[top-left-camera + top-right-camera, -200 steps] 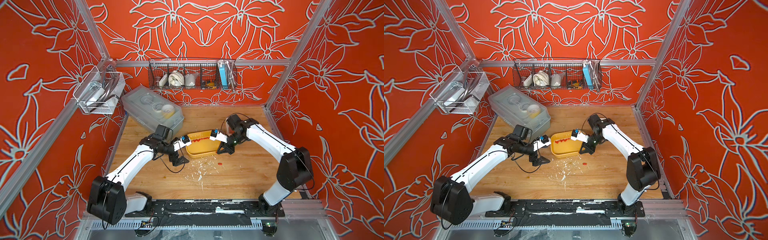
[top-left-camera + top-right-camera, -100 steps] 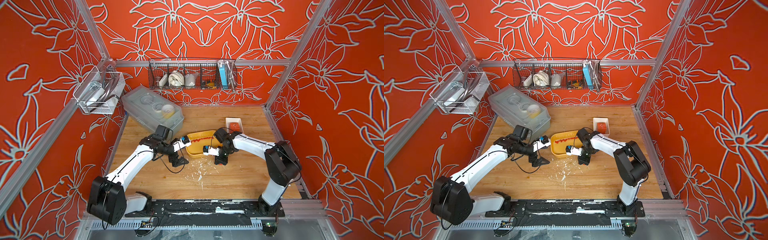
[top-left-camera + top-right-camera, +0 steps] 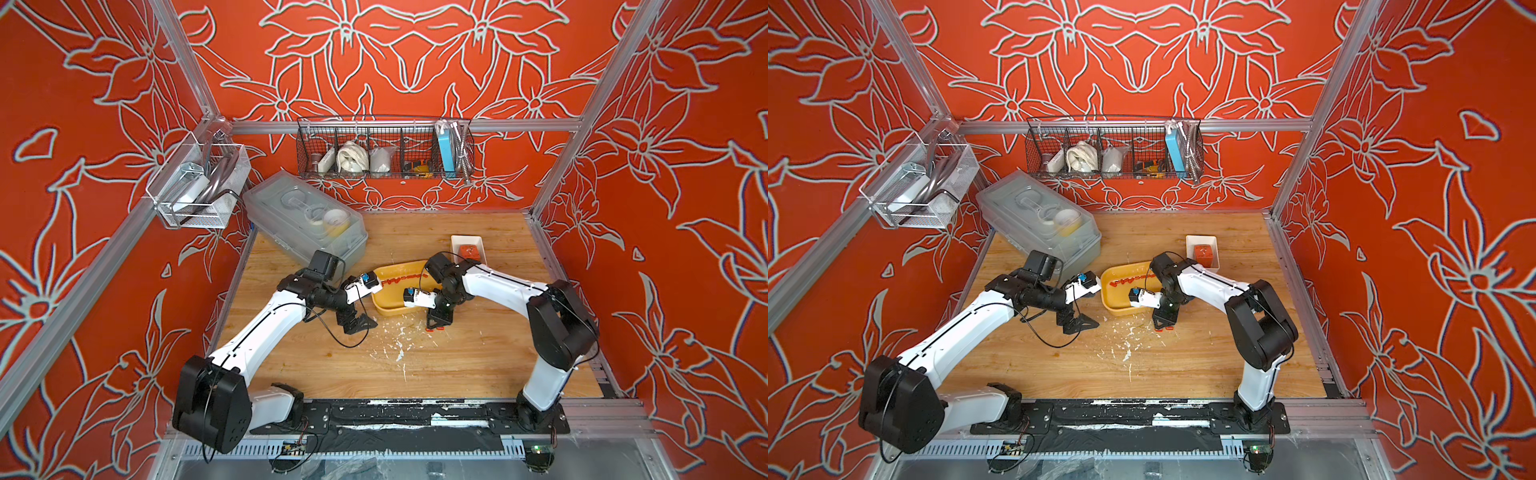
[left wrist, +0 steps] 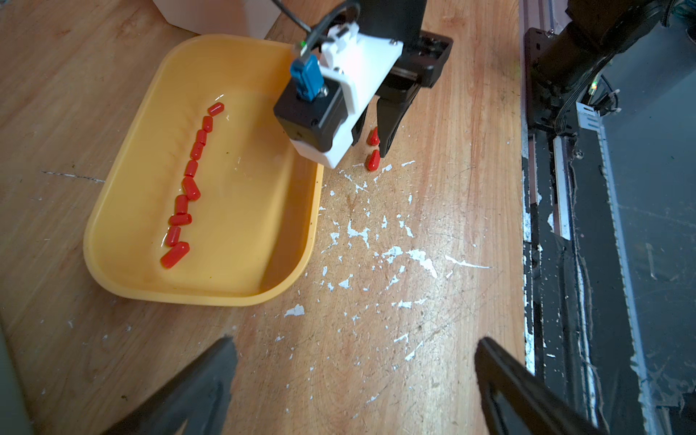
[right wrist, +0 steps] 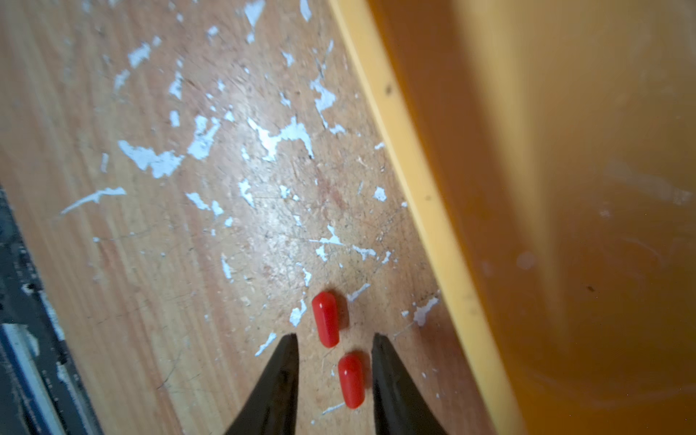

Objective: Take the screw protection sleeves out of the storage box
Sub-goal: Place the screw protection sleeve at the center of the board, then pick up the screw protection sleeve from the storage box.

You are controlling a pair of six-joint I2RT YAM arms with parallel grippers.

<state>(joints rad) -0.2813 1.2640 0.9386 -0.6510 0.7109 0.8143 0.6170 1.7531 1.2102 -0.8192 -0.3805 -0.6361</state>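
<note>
Tabletop (image 5: 150,263) beside storage box (image 5: 422,188) rim: sleeve (image 5: 350,380) between parted right claw (image 5: 334,336).

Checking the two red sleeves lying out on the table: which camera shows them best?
The right wrist view: both sleeves lie large and unblocked, one between the right gripper's open jaws. The left wrist view shows them small, close to that gripper; both top views show only red specks.

Both top views look down from high at the front over the whole bench (image 3: 457,365) (nearly one picture twice); the left wrist view looks low across the storage box (image 4: 244,207) toward the right hand (image 4: 371,146); the right wrist view hangs close over bench and box rim, ground all views share.
</note>
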